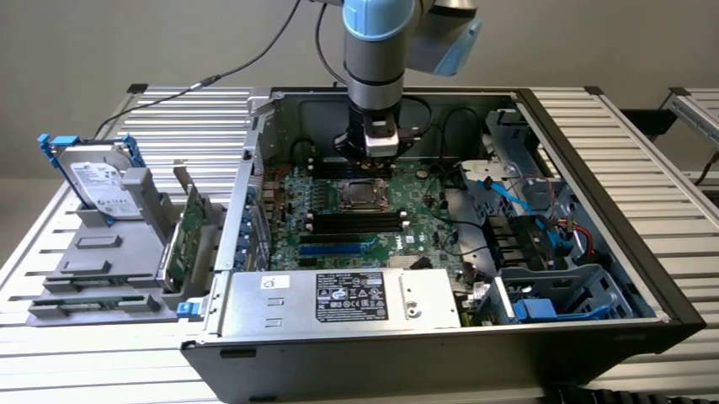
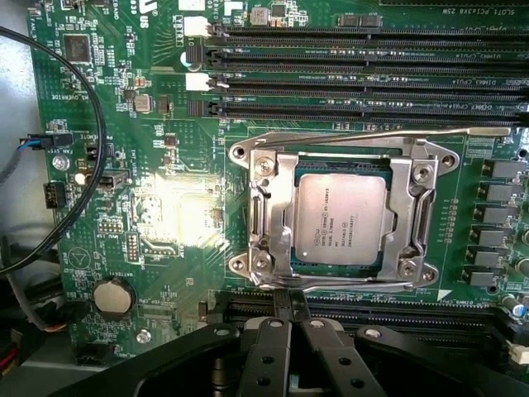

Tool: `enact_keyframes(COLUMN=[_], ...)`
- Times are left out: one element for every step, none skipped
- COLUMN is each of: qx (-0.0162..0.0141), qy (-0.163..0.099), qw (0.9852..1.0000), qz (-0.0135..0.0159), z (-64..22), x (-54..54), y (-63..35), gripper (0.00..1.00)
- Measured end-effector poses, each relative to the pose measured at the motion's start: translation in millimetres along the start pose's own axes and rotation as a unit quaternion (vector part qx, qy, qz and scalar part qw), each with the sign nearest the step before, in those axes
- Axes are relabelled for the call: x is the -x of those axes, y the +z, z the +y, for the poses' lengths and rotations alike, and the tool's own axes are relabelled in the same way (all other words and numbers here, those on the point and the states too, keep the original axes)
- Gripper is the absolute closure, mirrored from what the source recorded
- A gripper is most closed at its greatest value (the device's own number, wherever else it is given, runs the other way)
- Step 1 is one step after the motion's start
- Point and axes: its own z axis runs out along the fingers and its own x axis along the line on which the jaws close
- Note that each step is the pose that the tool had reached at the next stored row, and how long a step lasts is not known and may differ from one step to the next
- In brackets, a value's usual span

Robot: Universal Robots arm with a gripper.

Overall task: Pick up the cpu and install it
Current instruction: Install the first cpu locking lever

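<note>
- Nearest the exterior camera is the power supply box (image 1: 348,296) with its label, sitting just inside the open case (image 1: 450,362). It's only a landmark.
- Behind that, the black memory slots (image 1: 357,223) run 9-to-3 across the motherboard (image 1: 422,210).
- Next back is the cpu (image 1: 357,195). It lies flat in its socket, silver top up, with the metal socket frame (image 2: 269,207) around it. It's pretty much square, so there's no real long axis. Its edges run parallel to the frame and the slots.
- The relation that matters: in the exterior view the cpu sits at roughly 7 o'clock from the gripper (image 1: 379,162). It's near and lower down, not directly under the tips. The wrist view agrees, with the chip just past the tips and off to one side of their line.
- Claw state: the fingers (image 2: 273,347) are pressed together with nothing between them. The tips end right at the frame's edge by the wire lever (image 2: 364,287), and I can't tell if they actually touch it.
- Farthest back, the arm (image 1: 376,50) comes in from 12 o'clock. It hangs close to plumb, with the wrist pointing straight down into the case.
- My read: the chip looks seated in the socket, not carried.
</note>
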Motion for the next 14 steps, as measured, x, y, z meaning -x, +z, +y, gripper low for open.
enact_keyframes(qx=[-0.0002,0.0000,0.0001,0.0001,0.0001,0.0000,0.0001,0.0001,0.0000,0.0000,0.0000,0.0000,0.0000,-0.0001], qy=[0.000,0.000,0.000,0.000,0.000,0.000,0.000,0.000,0.000,0.000,0.000,0.000,0.000,0.000], qw=[1.0000,1.0000,1.0000,1.0000,1.0000,1.0000,1.0000,1.0000,1.0000,1.0000,1.0000,1.0000,1.0000,1.0000], qz=[-0.0006,-0.0014,-0.0021,-0.0027,-0.0032,-0.0036,-0.0040,-0.0044,-0.0046,-0.0047,-0.0049,-0.0050,-0.0050,-0.0050], z=[-0.2,-0.5,-0.8,-1.1,-1.5,-1.9,-2.2,-2.6,-2.8,-2.9,-2.7,-2.2,-1.6,-0.7], x=[-0.1,-0.2,-0.3,-0.4,-0.6,-0.7,-0.9,-1.1,-1.2,-1.3,-1.5,-1.5,-1.6,-1.7], y=[-1.0,-2.7,-4.7,-6.9,-9.2,-11.5,-14.0,-16.3,-18.4,-20.3,-22.0,-23.7,-25.4,-27.1], gripper=[0.89,0.89,0.89,0.89,0.89,0.89,0.89,0.89,0.89,0.89,0.89,0.89,0.89,0.89])
